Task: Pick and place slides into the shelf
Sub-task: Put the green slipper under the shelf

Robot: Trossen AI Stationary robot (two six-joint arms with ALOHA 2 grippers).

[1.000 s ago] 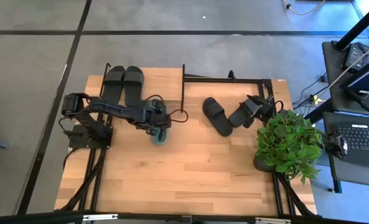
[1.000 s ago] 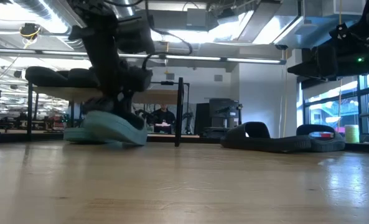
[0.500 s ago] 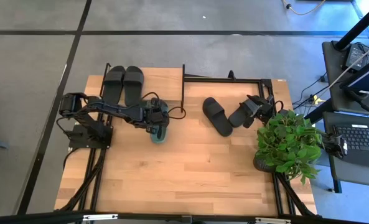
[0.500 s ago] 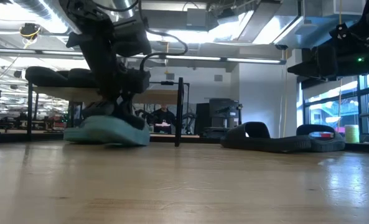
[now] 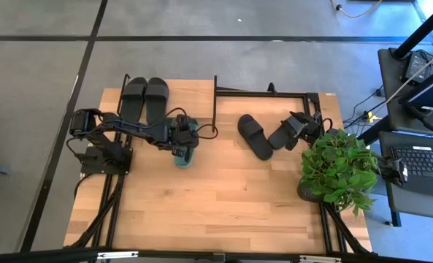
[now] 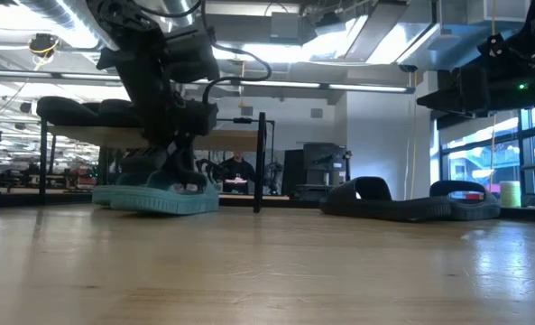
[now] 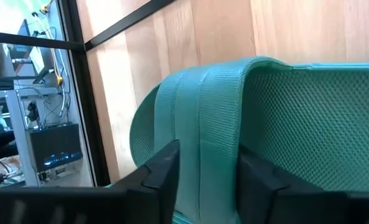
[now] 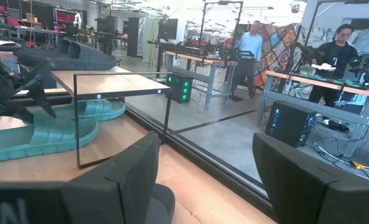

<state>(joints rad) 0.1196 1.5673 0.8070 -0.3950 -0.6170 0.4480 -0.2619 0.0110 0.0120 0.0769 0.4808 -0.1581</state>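
Note:
My left gripper is shut on a sage green slide just in front of the shelf. A second green slide lies under the shelf's top board. Two black slides rest soles down on that board. Two more black slides lie on the table to the right. My right gripper is open and stands beside the right-hand one of these, with nothing between its fingers. My left gripper pinches the green slide's wide strap between its two fingers, coming from above and pointing down. The slide lies flat, its sole on the table.
A leafy plant in a pot stands at the table's right edge, close to my right arm. The shelf's black post rises between the green slide and the black ones. The table's near half is bare wood. People stand at benches beyond the table.
My left gripper has come down and shifted slightly toward the shelf. The green slide, held tilted with one end off the table a second ago, has been lowered until its whole sole lies flat. The gripper stays on the strap.

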